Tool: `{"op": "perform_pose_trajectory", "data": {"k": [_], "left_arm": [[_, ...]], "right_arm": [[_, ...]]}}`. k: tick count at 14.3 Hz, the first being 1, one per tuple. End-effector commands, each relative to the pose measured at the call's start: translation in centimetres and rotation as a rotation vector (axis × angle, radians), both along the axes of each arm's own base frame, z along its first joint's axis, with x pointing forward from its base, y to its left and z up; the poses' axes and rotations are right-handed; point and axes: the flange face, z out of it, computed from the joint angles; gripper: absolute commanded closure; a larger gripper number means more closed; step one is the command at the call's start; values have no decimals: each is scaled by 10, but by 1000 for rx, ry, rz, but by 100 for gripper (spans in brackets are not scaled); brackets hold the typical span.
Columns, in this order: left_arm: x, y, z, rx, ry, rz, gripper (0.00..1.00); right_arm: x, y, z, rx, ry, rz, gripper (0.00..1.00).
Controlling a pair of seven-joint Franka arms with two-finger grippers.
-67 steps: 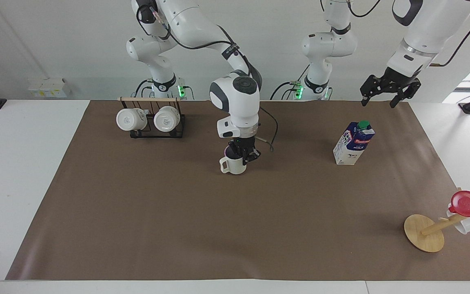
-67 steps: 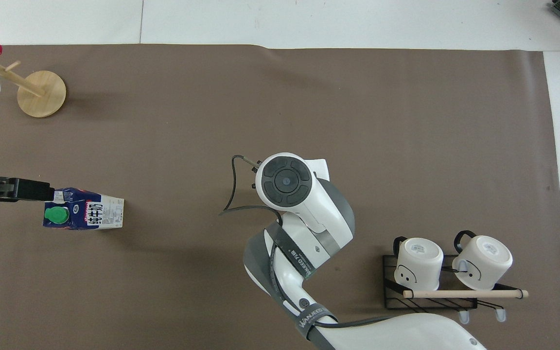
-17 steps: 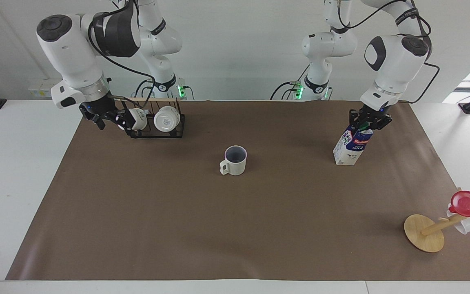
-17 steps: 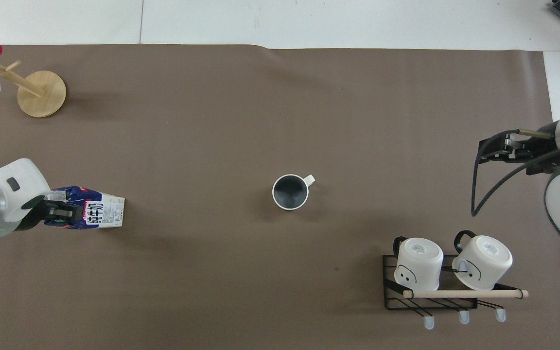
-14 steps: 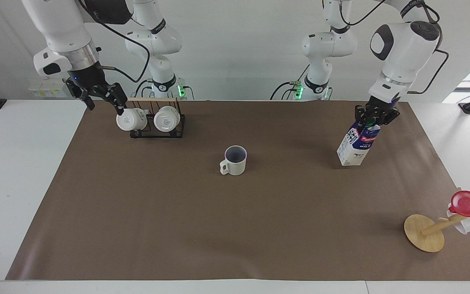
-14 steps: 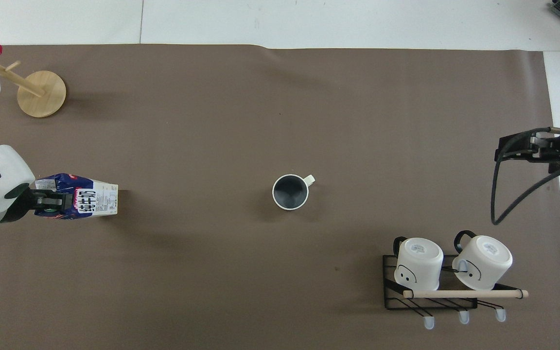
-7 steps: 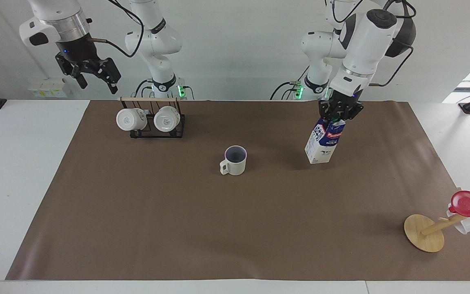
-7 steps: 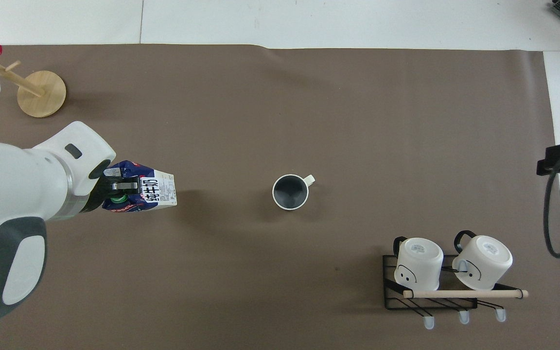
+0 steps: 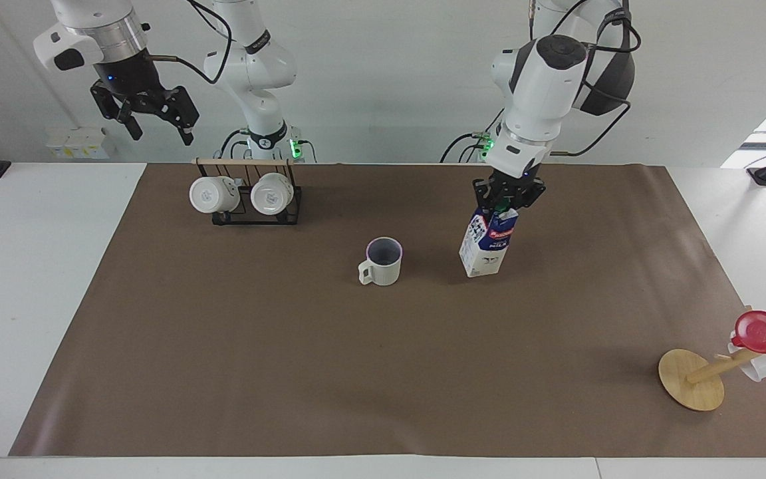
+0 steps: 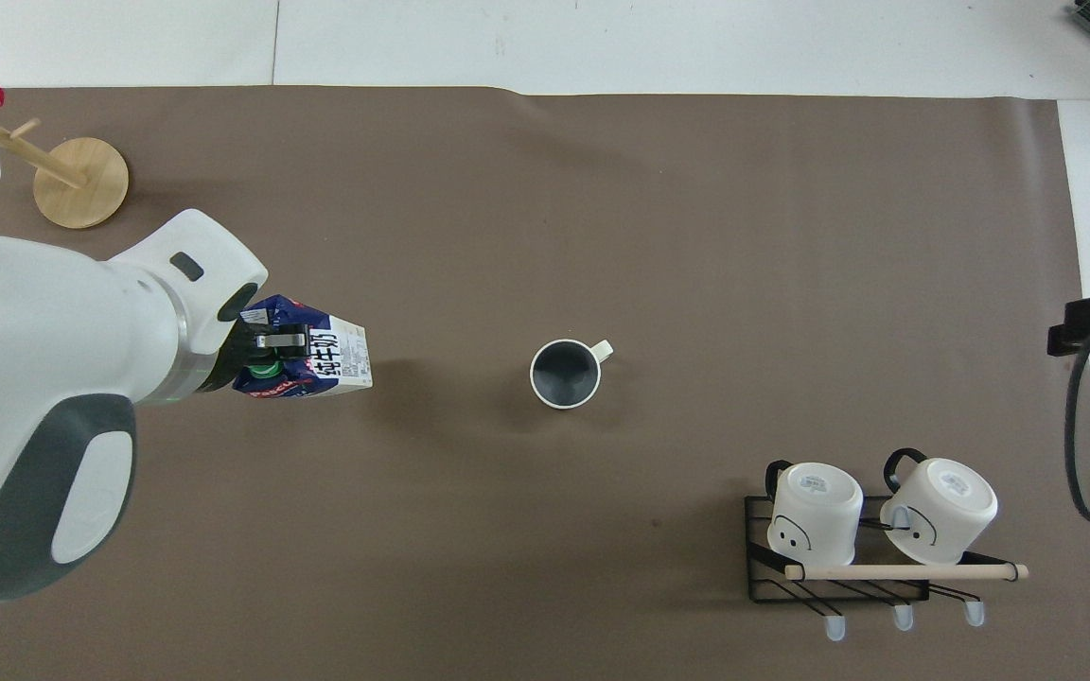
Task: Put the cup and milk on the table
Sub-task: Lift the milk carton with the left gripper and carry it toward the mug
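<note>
Milk has travelled toward the cup, hanging clamped by its top in my left pincer over mid-bench. My right pincer waits, spread, above the mug rack. Lowering comes next.

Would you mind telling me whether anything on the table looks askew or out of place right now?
Only the milk looks askew: it hangs tilted from the left gripper, shut on its top, beside the upright cup. The right gripper waits open, raised above the mug rack. Nothing spilled.
</note>
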Motion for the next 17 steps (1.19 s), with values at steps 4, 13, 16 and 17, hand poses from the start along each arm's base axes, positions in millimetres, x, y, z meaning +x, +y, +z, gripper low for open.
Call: {"op": "perform_pose_trajectory", "data": {"k": [4, 13, 16, 17], "left_arm": [[2, -54, -23, 44, -39, 60, 61], [2, -79, -53, 51, -54, 38, 61], [2, -79, -58, 59, -49, -30, 60], [2, -79, -57, 58, -51, -33, 60]], "right_arm": [[-10, -5, -7, -5, 0, 28, 0], [-10, -4, -7, 0, 3, 24, 0], [-10, -4, -7, 0, 6, 23, 0], [-10, -4, -7, 0, 4, 23, 0]]}}
